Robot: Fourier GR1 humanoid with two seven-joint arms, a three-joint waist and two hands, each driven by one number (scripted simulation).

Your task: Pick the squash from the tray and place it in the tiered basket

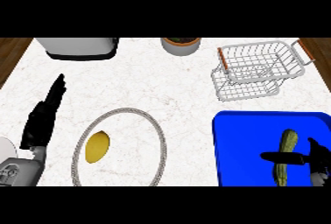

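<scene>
green squash point(287, 154) on blue tray point(245, 144), right hand point(310, 158) fingers point(281, 156) across it.

Both hands were matte black, the left hand point(40, 120) long and slim with a tapering tip, the right hand point(309, 156) blocky. A pale grey forearm point(19, 171) with small dark markings joined the left.

A kitchen is indicated by the white marble counter point(168, 83), on which a wire tiered basket point(258, 70) is set. Left of the basket, a grey appliance point(77, 47) and a pot point(181, 44) are seen.
</scene>
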